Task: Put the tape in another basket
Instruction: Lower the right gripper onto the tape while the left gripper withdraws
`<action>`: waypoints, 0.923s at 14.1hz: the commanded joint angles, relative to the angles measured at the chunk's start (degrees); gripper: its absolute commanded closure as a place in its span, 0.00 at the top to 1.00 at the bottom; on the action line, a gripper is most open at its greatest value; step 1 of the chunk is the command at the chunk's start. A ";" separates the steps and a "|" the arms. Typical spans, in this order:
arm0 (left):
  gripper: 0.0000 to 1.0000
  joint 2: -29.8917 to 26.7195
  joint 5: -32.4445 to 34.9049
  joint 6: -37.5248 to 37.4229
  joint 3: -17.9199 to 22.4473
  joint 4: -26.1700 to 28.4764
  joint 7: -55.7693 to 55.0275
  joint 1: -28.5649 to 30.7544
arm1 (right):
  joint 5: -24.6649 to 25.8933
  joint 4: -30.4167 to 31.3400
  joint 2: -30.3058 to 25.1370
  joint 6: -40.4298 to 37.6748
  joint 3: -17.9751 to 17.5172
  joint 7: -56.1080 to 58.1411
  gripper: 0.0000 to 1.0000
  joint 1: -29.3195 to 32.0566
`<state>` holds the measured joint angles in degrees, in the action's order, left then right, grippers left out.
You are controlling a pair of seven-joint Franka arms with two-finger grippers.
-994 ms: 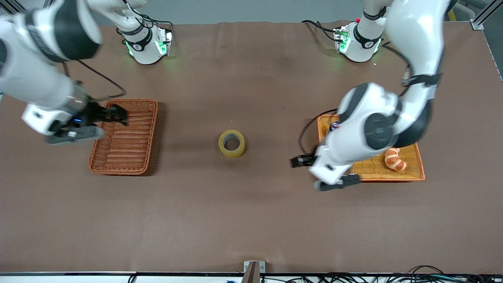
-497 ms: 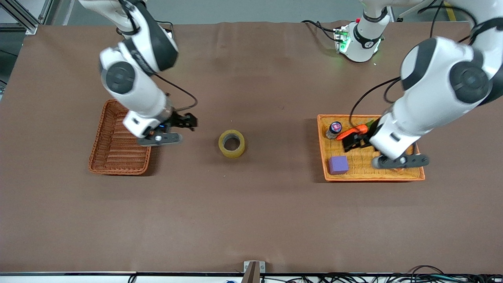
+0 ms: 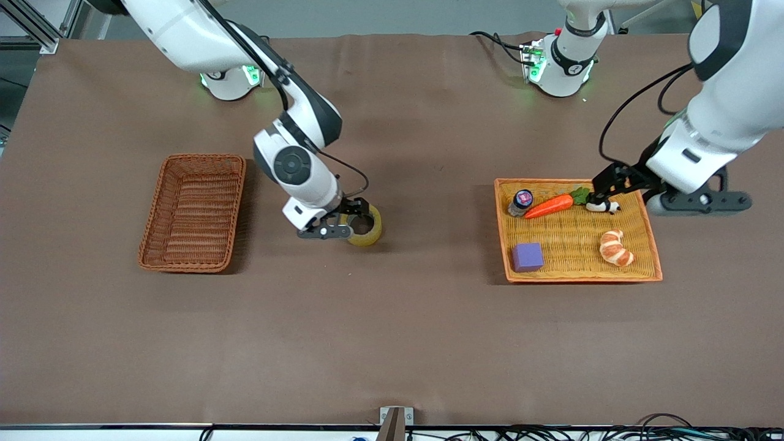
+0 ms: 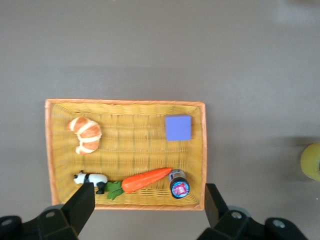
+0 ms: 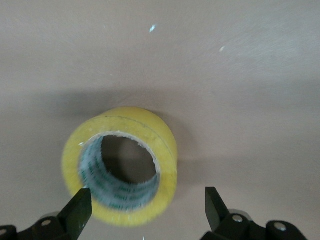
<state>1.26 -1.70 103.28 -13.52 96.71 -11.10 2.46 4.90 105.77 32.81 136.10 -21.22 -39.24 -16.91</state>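
The tape [image 3: 369, 228], a yellowish ring with a grey core, lies flat on the brown table about midway between the two containers. My right gripper [image 3: 350, 215] is open just over it. In the right wrist view the tape [image 5: 122, 165] sits between the spread fingers of the right gripper [image 5: 147, 207], closer to one finger. The reddish-brown wicker basket [image 3: 196, 214] stands empty toward the right arm's end. My left gripper [image 3: 603, 191] is open and empty over the farther rim of the orange-yellow tray. It also shows in the left wrist view [image 4: 148, 205], where the tape [image 4: 312, 161] shows at the frame's edge.
The orange-yellow tray [image 3: 576, 239] toward the left arm's end holds a carrot [image 3: 548, 206], a small bottle [image 3: 520, 202], a purple cube [image 3: 527, 256], a croissant [image 3: 614, 247] and a panda toy [image 3: 603, 207]. Cables run along the table edge nearest the front camera.
My right gripper has swung from over the wicker basket to over the tape. My left gripper has moved from the tray's nearer side to its farther rim. The tape has not moved.
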 commanded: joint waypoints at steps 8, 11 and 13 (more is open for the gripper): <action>0.99 -6.98 -0.15 -5.81 12.20 4.63 6.80 -7.73 | 6.35 0.05 4.11 1.97 -0.14 -2.42 0.52 -0.50; 1.00 -4.87 -0.24 -5.11 12.20 3.32 6.88 -7.38 | 6.26 -0.47 5.07 1.71 -0.14 -5.92 0.00 0.11; 1.00 -3.38 -0.41 -5.20 12.20 2.09 6.79 -7.12 | 6.17 -0.65 4.99 1.27 -0.14 -7.87 0.00 0.56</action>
<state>-3.92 -1.72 97.93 -1.78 100.58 -4.16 -4.46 9.40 105.60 37.44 137.78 -20.91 -43.88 -17.17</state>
